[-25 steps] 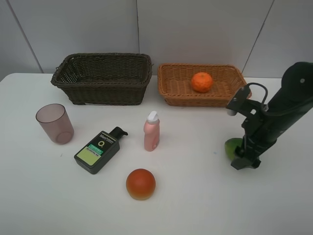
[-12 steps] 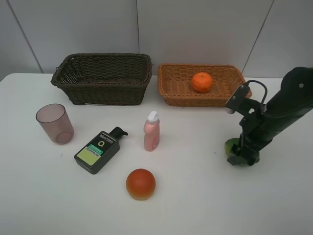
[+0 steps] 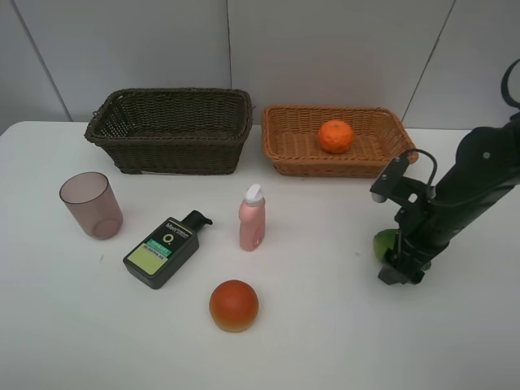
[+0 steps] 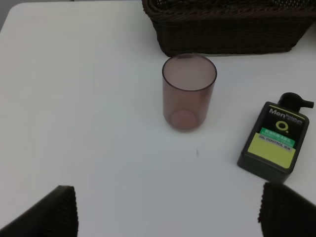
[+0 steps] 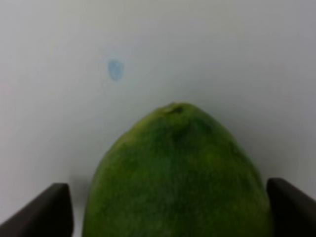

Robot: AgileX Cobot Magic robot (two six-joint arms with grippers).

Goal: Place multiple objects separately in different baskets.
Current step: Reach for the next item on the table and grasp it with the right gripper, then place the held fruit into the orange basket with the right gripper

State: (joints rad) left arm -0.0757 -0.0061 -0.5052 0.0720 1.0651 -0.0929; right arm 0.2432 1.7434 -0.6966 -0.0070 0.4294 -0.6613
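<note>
The green oval fruit lies on the white table at the right. My right gripper is lowered over it. In the right wrist view the fruit fills the space between the two fingertips, which stand wide at either side, open. An orange rests in the light tan basket. The dark brown basket holds nothing I can see. My left gripper hovers open over bare table near the mauve cup and the dark green pump bottle.
The pink bottle with white cap stands at the table's middle. A red-orange round fruit lies near the front edge. Cup and pump bottle sit on the left side.
My right arm has swung lower and a little left, bringing the gripper down around the green fruit. Nothing else has moved.
</note>
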